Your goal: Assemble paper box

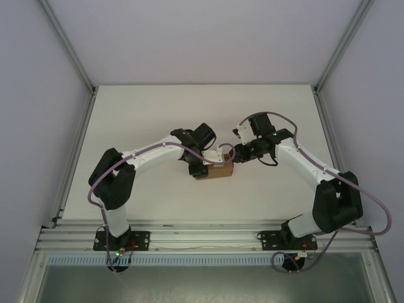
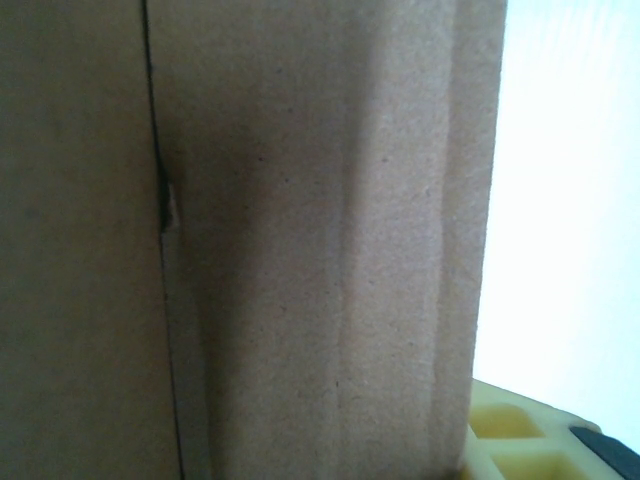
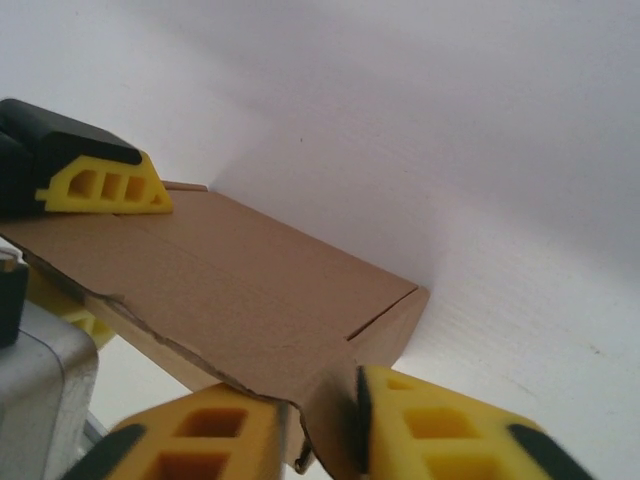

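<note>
Plain brown paper box (image 1: 218, 172) mid-desk, well clear of every edge of the white desk (image 1: 189, 113), left gripper (image 1: 198, 167) clamped on its left end, right gripper (image 3: 318, 425) pinching its right edge, purple cables (image 1: 158, 148) along both arms

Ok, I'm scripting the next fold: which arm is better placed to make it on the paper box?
Right, probably. The right jaws close on the paper box at its ragged near edge, where a flap hangs between them. The left jaws pinch the opposite edge, apparently just anchoring it.
</note>
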{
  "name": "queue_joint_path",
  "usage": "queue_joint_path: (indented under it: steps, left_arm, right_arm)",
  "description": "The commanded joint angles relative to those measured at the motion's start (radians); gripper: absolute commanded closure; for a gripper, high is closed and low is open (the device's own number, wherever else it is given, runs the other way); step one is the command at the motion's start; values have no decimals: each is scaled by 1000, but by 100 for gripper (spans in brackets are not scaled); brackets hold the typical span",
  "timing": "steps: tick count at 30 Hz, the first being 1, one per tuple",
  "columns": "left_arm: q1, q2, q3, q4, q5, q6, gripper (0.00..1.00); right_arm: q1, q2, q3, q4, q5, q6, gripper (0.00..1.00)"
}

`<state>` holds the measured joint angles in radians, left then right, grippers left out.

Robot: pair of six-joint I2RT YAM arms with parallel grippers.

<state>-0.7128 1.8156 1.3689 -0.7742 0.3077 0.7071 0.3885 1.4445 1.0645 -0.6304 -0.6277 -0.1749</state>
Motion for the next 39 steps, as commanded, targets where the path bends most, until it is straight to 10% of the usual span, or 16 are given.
queue_joint_path:
  steps: [1, 12, 29, 39]
  left_arm:
    - [6, 0, -9, -10, 14, 6, 53]
    - [6, 11, 7, -2, 21, -14, 53]
    - [5, 8, -11, 42, 18, -59, 51]
    - [8, -10, -28, 49, 9, -67, 51]
  right_arm:
    - [7, -22, 26, 11, 34, 11, 78]
    - [32, -46, 32, 0, 75, 115, 100]
    - [138, -212, -304, 383, 379, 479, 100]
    - [152, -322, -507, 513, 406, 352, 100]
